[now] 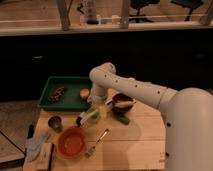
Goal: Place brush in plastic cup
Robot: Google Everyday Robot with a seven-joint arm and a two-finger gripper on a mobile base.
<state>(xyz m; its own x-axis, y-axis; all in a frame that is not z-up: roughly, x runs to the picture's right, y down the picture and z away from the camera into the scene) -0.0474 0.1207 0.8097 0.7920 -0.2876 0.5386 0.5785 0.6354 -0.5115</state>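
The brush [88, 117], with a whitish handle and a black end at its lower left, lies tilted just above the wooden table [135, 145], between the dark grey cup and the pale green plastic cup [103, 111]. Its upper end reaches the cup's left side; whether it is inside the cup I cannot tell. My gripper [96, 106] hangs down from the white arm [130, 87], right over the brush's upper end and the cup. The arm hides part of the cup.
An orange bowl [71, 143] and a metal fork [98, 141] are at the front. A dark grey cup [55, 122] and a grey cloth [37, 143] are at the left. A green tray [66, 85] with food is behind. A dark bowl [123, 103] is to the right.
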